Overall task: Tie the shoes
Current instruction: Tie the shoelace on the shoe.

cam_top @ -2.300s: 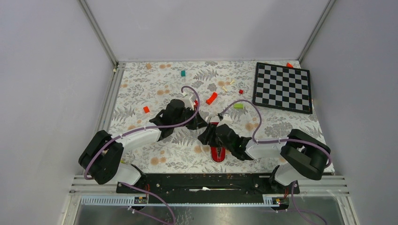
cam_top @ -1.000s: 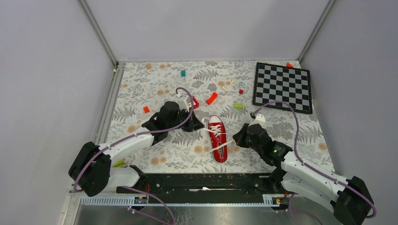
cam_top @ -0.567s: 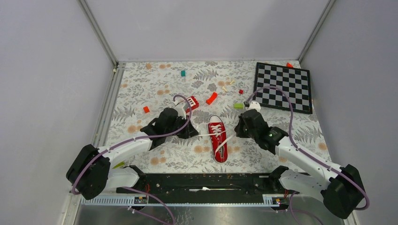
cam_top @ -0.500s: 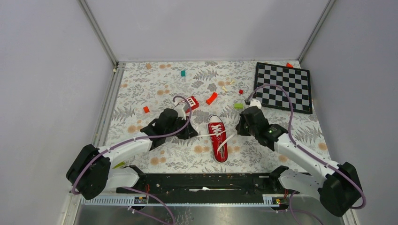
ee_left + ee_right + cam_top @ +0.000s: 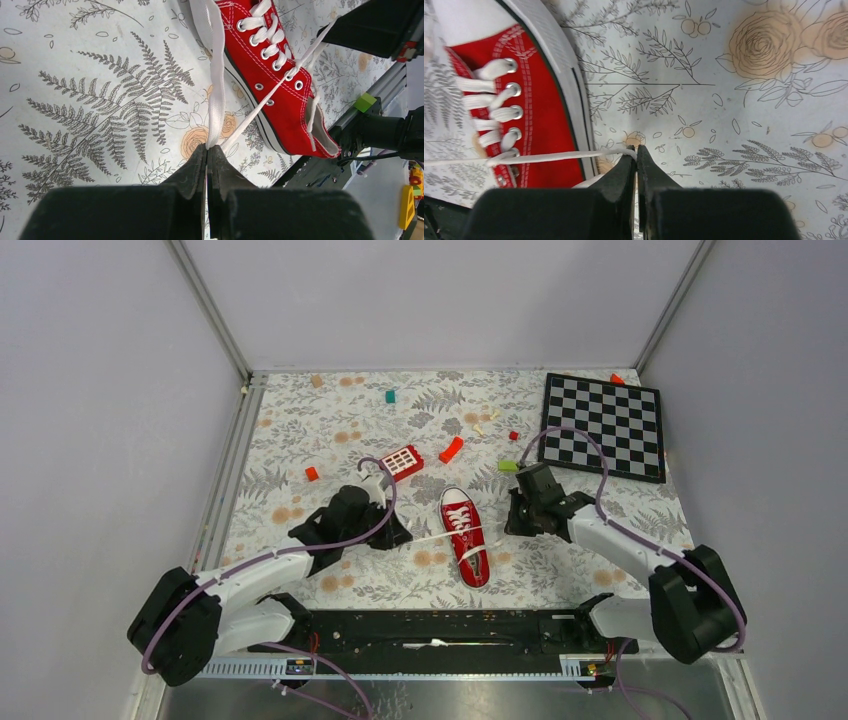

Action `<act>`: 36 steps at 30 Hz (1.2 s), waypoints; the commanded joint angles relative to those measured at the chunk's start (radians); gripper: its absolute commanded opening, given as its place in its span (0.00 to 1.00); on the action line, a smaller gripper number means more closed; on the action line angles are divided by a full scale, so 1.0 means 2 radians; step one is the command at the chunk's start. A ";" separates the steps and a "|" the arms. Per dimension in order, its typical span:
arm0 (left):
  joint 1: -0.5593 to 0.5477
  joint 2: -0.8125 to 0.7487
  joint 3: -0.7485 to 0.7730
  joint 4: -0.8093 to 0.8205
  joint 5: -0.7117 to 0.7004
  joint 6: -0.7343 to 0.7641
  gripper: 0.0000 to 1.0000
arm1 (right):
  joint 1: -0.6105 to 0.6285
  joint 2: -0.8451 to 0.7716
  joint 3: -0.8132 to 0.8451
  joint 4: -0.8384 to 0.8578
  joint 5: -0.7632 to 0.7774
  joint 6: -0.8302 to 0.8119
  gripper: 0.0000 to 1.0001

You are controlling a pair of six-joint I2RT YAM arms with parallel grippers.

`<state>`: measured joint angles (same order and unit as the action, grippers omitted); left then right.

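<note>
Sneaker point(image 5: 466, 537): single red low-top on the floral-covered desk point(image 5: 300, 430), in the near half and roughly central. It sits on its sole, with the white toe cap pointing to the far side and the heel toward the arm bases. The upper eyelets are laced; no bow is tied.

Left gripper point(image 5: 207, 150): low over the desk, just left of the sneaker. Its jaws are pressed together on the left lace end point(image 5: 215, 90). In the left wrist view a broad flat strand and a thinner strand both meet the fingertips, and the thinner one runs up toward the top eyelets.

Right gripper point(image 5: 636, 150): just right of the sneaker, also low. Its jaws are closed on the right lace end point(image 5: 549, 158), which stretches taut and nearly level from the eyelets to the fingertips.

In the overhead view the two laces stretch sideways from the shoe, one to each gripper.

Other items:
- The chessboard point(image 5: 603, 426) is in the far right corner.
- A red block with white squares point(image 5: 402, 460) lies beyond the left gripper.
- A curved red-orange piece point(image 5: 451, 449) lies beside the block.
- A green block point(image 5: 508, 466) lies near the right arm.
- A teal block point(image 5: 390, 396) lies toward the far edge.
</note>
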<state>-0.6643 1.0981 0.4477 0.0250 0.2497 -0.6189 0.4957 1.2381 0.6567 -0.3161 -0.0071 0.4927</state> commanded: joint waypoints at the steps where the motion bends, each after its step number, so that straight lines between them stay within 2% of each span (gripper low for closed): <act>1: 0.002 -0.009 0.002 -0.012 -0.021 0.003 0.00 | -0.010 0.041 0.011 -0.004 -0.010 -0.013 0.00; 8: 0.002 -0.039 0.035 -0.071 -0.039 0.016 0.00 | -0.019 0.010 0.036 -0.030 0.026 -0.050 0.00; 15: -0.004 -0.057 0.028 -0.081 -0.032 -0.020 0.00 | -0.019 -0.007 0.079 -0.093 0.043 -0.092 0.00; 27: -0.017 -0.049 0.025 -0.098 -0.059 -0.019 0.00 | -0.017 0.030 0.164 -0.187 0.098 -0.148 0.00; 31: -0.017 -0.039 0.023 -0.090 -0.063 -0.015 0.00 | 0.007 0.054 0.196 -0.219 0.158 -0.172 0.00; 36: -0.017 -0.019 0.027 -0.080 -0.060 -0.011 0.00 | 0.066 0.099 0.228 -0.232 0.211 -0.218 0.00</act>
<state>-0.7017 1.0340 0.4847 -0.1024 0.1787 -0.6781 0.5686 1.3884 1.0420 -0.7177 0.1909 0.1642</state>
